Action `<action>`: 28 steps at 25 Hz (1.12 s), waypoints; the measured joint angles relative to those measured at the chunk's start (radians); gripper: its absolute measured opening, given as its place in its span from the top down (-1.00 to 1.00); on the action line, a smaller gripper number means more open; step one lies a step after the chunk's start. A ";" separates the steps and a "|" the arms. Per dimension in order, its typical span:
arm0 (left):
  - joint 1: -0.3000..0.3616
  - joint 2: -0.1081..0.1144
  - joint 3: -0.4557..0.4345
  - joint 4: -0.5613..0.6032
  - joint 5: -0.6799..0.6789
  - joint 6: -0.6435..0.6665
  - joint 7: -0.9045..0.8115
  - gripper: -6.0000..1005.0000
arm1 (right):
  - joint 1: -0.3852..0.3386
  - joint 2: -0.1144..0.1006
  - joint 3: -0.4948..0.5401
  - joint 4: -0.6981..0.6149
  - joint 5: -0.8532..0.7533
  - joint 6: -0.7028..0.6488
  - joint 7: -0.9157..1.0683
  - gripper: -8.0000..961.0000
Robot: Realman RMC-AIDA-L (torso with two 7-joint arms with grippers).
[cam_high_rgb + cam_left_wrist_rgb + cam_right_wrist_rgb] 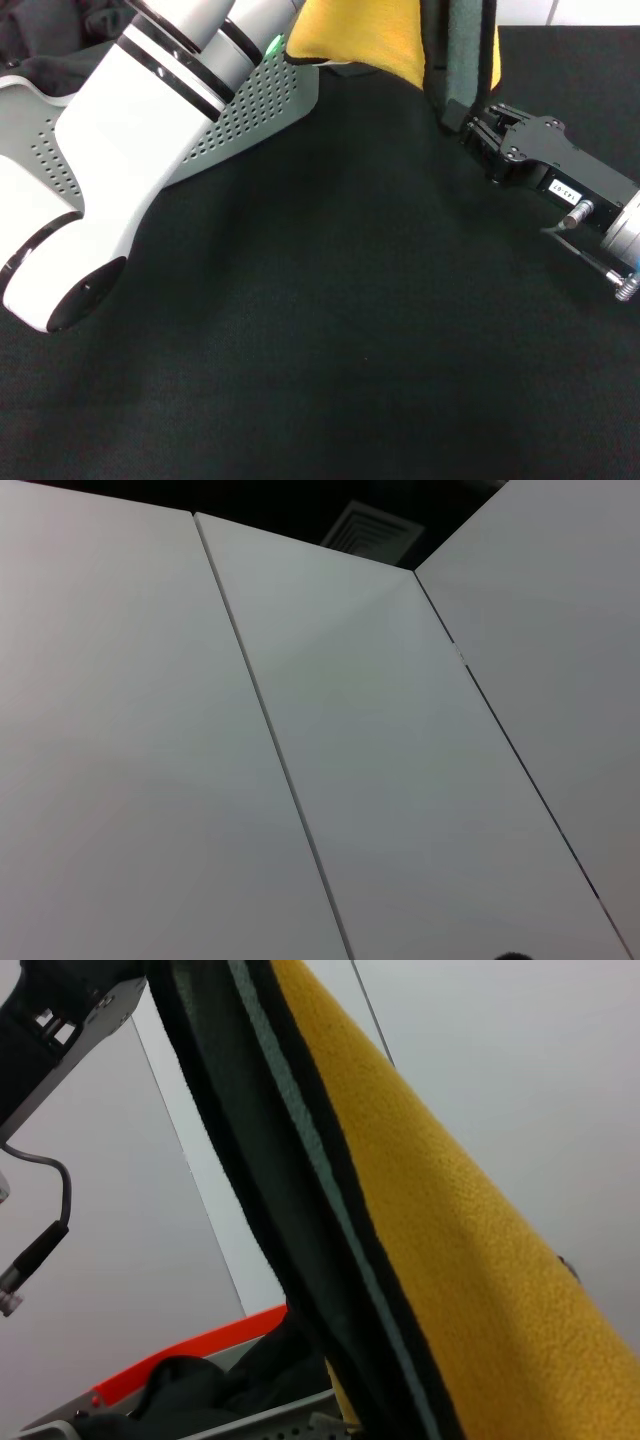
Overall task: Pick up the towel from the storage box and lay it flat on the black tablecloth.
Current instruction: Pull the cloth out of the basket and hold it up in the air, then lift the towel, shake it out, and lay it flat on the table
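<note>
Right jaws closing on towel (top cropped); left jaws unseen, state unclear

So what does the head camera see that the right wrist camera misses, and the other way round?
Only the head view shows the black tablecloth, the white left arm reaching up across the storage box, and the right gripper at the towel's lower edge. Only the right wrist view shows an orange-red object. Both show the towel hanging, yellow and grey-green, and the storage box's perforated rim.
</note>
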 joint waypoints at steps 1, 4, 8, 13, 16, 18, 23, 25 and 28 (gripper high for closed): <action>0.000 0.000 0.000 0.000 0.000 0.000 0.000 0.95 | 0.000 0.000 0.000 0.000 0.000 0.000 0.001 0.46; 0.000 0.000 -0.001 -0.001 0.000 0.000 0.000 0.95 | -0.002 0.000 0.000 0.000 0.000 0.010 0.001 0.53; 0.000 0.000 -0.002 -0.001 0.000 0.000 0.000 0.95 | -0.011 0.000 -0.002 0.000 0.001 0.024 0.002 0.68; 0.006 0.000 -0.008 -0.004 -0.002 0.000 0.009 0.95 | -0.018 -0.002 -0.002 0.000 0.001 0.042 0.003 0.87; 0.013 0.001 -0.009 -0.005 -0.010 0.000 0.012 0.95 | -0.023 -0.008 0.002 0.000 0.001 0.053 0.003 0.94; 0.025 0.002 -0.009 -0.005 -0.011 0.000 0.013 0.95 | -0.026 -0.019 0.008 -0.001 -0.001 0.071 0.009 0.95; 0.104 0.005 -0.009 -0.006 -0.011 0.001 0.009 0.95 | -0.030 -0.064 0.078 -0.017 -0.032 0.112 0.067 0.96; 0.139 0.006 -0.009 -0.010 -0.011 0.013 0.004 0.95 | -0.037 -0.081 0.130 -0.034 -0.061 0.123 0.097 0.96; 0.181 0.005 -0.004 -0.038 -0.011 0.071 -0.009 0.95 | -0.063 -0.103 0.248 -0.110 -0.165 0.128 0.169 0.96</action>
